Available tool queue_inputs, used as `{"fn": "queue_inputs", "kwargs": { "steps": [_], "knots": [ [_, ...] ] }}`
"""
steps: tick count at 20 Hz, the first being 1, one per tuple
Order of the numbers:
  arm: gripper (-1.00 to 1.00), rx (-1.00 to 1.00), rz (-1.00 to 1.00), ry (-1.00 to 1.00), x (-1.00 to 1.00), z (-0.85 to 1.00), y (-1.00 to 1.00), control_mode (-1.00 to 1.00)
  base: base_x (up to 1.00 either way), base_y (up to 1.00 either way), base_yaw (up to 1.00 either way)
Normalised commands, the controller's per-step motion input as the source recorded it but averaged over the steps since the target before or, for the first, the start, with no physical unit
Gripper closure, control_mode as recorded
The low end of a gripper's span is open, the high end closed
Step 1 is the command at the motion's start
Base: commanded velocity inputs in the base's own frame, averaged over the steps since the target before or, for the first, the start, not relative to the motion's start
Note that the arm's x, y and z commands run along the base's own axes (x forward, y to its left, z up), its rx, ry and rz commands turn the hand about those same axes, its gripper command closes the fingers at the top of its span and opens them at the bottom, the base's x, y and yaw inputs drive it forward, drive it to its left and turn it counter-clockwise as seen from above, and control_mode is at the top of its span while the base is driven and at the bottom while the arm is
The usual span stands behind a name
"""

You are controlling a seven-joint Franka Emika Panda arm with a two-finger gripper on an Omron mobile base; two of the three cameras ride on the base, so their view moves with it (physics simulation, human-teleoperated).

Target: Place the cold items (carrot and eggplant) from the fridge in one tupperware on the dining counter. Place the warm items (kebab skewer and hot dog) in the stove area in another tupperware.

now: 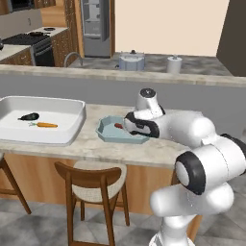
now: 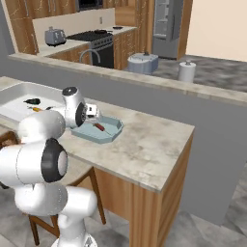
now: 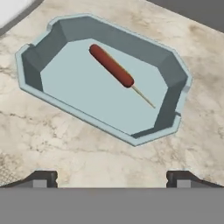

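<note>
**Now: kebab in the blue tray, hot dog pending**

The red kebab skewer lies diagonally inside the shallow blue octagonal plastic tupperware on the marble table. The end effector hovers just beside that tupperware, jaws spread wide, holding nothing.

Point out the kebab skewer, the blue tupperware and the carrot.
kebab skewer (image 3: 111,66): hand view, middle of the red meat.
blue tupperware (image 3: 171,70): hand view, inner side wall.
carrot (image 1: 46,125): left base view, middle of the orange body.
</note>
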Motion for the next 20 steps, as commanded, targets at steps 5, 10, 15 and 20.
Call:
{"fn": "queue_inputs", "kwargs": {
  "steps": [5, 10, 15, 20],
  "knots": [
    [-1.0, 0.0, -0.23, -0.13, -0.92, 0.65, -0.15, -1.0, 0.0, 0.0, 0.0],
    [-1.0, 0.0, -0.1, 0.0, -0.9, 0.66, -0.15, -1.0, 0.0, 0.0, 0.0],
    [-1.0, 0.01, -0.06, 0.0, -0.93, 0.5, -0.14, -1.0, 0.0, 0.0, 0.0],
    [-1.0, 0.01, -0.02, 0.06, -0.97, 0.21, -0.11, -1.0, 0.0, 0.0, 0.0]
  ]
}}
